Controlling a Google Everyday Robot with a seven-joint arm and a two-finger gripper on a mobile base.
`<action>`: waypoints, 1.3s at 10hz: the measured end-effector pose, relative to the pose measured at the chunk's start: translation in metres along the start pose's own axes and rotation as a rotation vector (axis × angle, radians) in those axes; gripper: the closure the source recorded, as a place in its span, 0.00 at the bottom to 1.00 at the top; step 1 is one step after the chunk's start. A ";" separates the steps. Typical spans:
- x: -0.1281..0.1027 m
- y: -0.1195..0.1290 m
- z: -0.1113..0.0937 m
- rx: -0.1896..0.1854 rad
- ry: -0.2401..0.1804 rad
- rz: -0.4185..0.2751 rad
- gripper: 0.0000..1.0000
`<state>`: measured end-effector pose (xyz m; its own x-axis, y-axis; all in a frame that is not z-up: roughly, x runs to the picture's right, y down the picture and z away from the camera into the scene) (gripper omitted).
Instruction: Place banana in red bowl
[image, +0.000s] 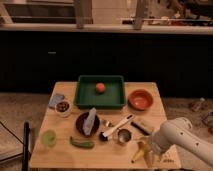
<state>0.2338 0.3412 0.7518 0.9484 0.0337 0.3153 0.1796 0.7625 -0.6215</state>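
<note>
The white arm (181, 138) extends in from the lower right, elbow bent, its tool (148, 149) low over the bench (112, 156) near its front right corner

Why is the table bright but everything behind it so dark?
Camera view: light lands on the wooden table, so the red bowl and banana glow warm; the cabinets behind sit in shadow; the pincer, at the table's near corner by the banana, looks dim.

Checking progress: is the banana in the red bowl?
No, the banana is at the front edge of the table, right by the gripper, well apart from the red bowl farther back.
</note>
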 end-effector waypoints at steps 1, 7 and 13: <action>0.000 0.000 0.001 -0.004 -0.001 0.000 0.44; 0.012 0.000 -0.004 -0.016 0.014 0.042 0.99; 0.038 0.002 -0.035 0.034 0.027 0.096 1.00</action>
<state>0.2797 0.3218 0.7374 0.9675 0.0906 0.2359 0.0790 0.7784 -0.6228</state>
